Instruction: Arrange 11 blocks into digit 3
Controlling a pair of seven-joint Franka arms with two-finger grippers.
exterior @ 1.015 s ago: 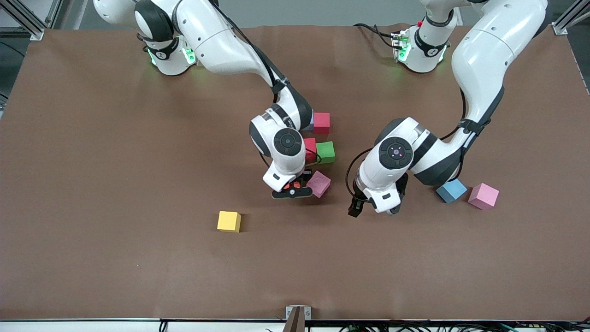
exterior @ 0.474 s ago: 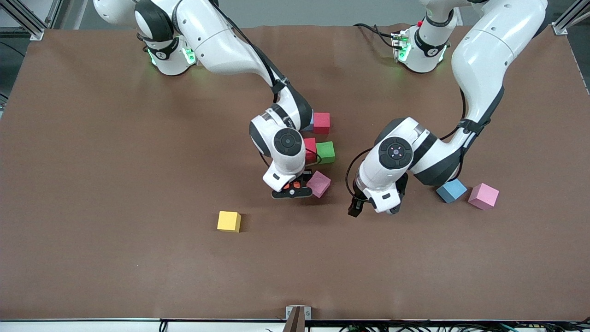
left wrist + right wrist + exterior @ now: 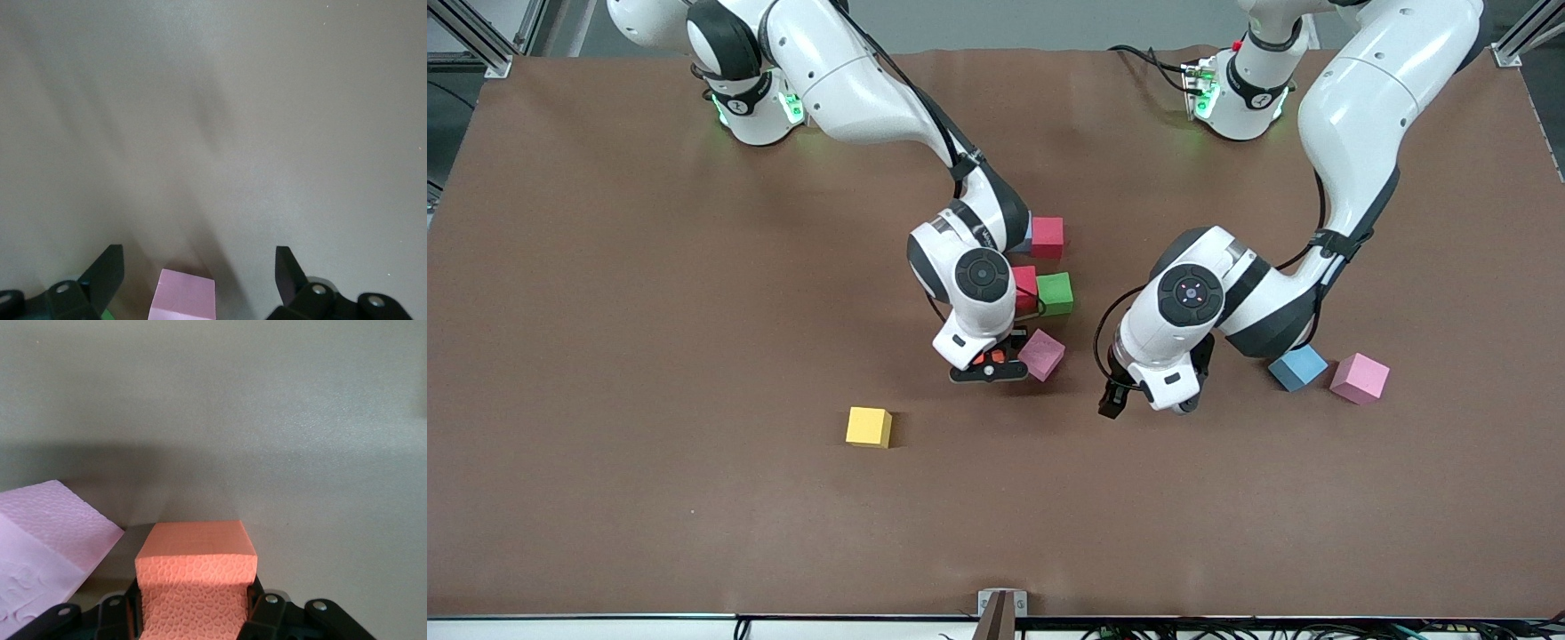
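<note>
Orange block [image 3: 197, 577] clamped in right gripper [image 3: 989, 363], low over the table [image 3: 649, 356], just beside a tilted purple block [image 3: 1042, 354]. Green block [image 3: 1055, 292] and red block [image 3: 1025, 286] touching, farther from camera. Left gripper [image 3: 1138, 398] fully spread, holding nothing, hovering near the purple block.

Right hand [image 3: 989, 363] low, fingers clamped on something, left hand [image 3: 1138, 398] apparently hovering, fingers spread wide
</note>
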